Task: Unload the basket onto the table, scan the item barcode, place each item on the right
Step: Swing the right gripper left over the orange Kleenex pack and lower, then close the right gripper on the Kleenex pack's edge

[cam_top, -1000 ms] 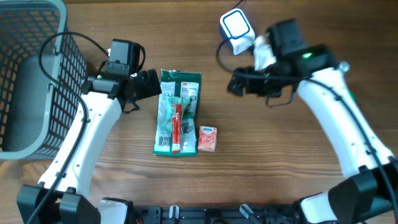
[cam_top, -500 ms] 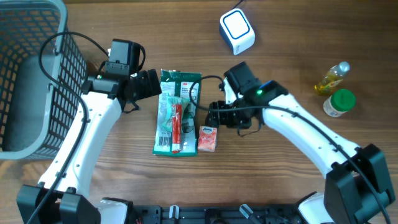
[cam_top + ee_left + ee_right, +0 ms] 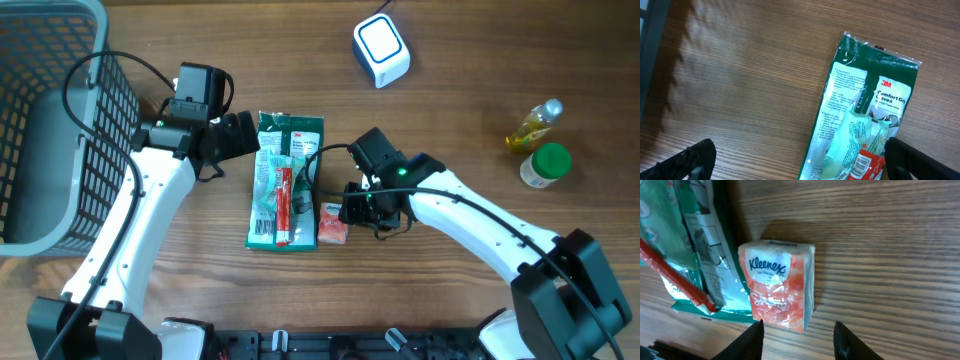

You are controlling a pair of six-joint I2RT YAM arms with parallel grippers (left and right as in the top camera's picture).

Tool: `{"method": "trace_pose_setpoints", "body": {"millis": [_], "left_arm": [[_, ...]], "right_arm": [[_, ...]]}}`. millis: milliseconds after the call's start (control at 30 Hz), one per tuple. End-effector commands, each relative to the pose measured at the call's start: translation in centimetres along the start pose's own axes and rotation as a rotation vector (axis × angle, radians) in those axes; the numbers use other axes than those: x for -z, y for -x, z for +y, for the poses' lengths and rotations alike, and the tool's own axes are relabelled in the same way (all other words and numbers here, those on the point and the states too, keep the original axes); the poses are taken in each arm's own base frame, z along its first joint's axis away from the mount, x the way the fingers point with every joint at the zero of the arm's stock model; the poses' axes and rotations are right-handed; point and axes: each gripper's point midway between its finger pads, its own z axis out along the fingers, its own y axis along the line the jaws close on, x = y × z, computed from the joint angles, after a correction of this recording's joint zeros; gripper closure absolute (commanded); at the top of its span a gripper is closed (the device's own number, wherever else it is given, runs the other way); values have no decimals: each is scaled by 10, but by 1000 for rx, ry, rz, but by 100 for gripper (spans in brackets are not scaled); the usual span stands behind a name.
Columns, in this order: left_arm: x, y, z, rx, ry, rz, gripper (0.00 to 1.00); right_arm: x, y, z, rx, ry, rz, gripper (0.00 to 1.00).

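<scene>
Nearest the robot's edge: Kleenex pack (image 3: pixel 333 222), orange and white, lies flat on the wooden table (image 3: pixel 450 300). It sits hard against the near corner of a green glove packet (image 3: pixel 285 180).

Right claw (image 3: pixel 799 339) is low over the pack's near end, fingers part-way open, one on each side. Bare wood shows between one finger (image 3: pixel 842 340) and the wrapper, so it has no hold on it. Whether the other finger touches, cannot tell.

The glove packet runs lengthwise away from the robot, with a red tube (image 3: pixel 283 205) lying along its top.

Left claw (image 3: pixel 800 167) hangs by the packet's far end, on the basket side. Its fingers are spread wide and it grips nothing.

A grey wire basket (image 3: pixel 40 120) stands at the table's left edge.

Off to the right are a yellow bottle (image 3: pixel 532 126) standing upright and a green-lidded jar (image 3: pixel 545 165), just beside each other.

Farthest: the scanner (image 3: pixel 381 48), white with a blue face, well apart from the Kleenex pack.
</scene>
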Motion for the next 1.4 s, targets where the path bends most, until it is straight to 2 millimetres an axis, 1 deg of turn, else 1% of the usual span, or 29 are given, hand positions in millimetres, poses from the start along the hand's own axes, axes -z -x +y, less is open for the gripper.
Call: {"method": "trace_pose_setpoints", "body": {"millis": [0,133,400,533,733,967,1167,1233,1367], "left_arm": [[6,7,1,-5,1,-25,0],[6,7,1,-5,1,-25,0],[6,7,1,-5,1,-25,0],[6,7,1,-5,1,-25,0],[6,7,1,-5,1,-25,0],[6,7,1,-5,1,-25,0],[6,7,1,-5,1,-25,0],[6,7,1,-5,1,-25,0],[6,7,1,-5,1,-25,0]], "right_arm": [[-6,-3,-5,-40,-16,8,55],[-7,-9,0,-19,16,39,55],[-9,-14,3,-5,16,48,55],[-11,-19,8,21,17,48,55],[-13,-18,20,54,42,23,57],[-14,-17,8,25,-19,4,57],[-14,-13,5,24,-41,-16,59],[-15,-14,3,10,-43,-14,61],[-21,-20,-6,-50,-59,-2,62]]}}
